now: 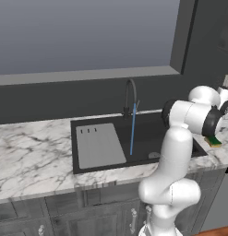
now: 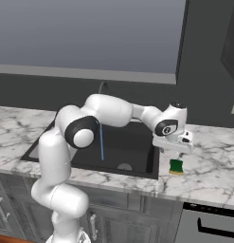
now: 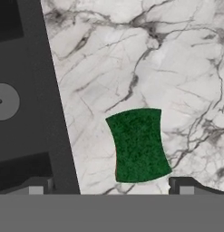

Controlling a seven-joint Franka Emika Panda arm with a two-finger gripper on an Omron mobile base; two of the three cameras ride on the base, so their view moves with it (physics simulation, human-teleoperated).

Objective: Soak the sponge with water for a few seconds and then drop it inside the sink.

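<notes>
The sponge [image 2: 175,166] lies flat on the marble counter just right of the sink [image 2: 137,142], green top up; it also shows as a sponge [image 1: 213,141] and, from above, as a dark green sponge [image 3: 138,145]. My gripper [image 2: 175,155] hangs directly over it, open, its fingertips [image 3: 183,186] spread wide and above the block, not touching it. The water [image 1: 132,129] runs as a thin blue stream from the dark arched faucet [image 1: 129,94] into the black basin, and appears as water [image 2: 102,141] behind my arm.
A light grey ribbed drainboard [image 1: 99,145] fills the sink's left part, and the round drain [image 3: 3,101] sits near the basin's right side. Marble counter [image 2: 208,166] extends right of the sponge. A grey wall and window ledge rise behind.
</notes>
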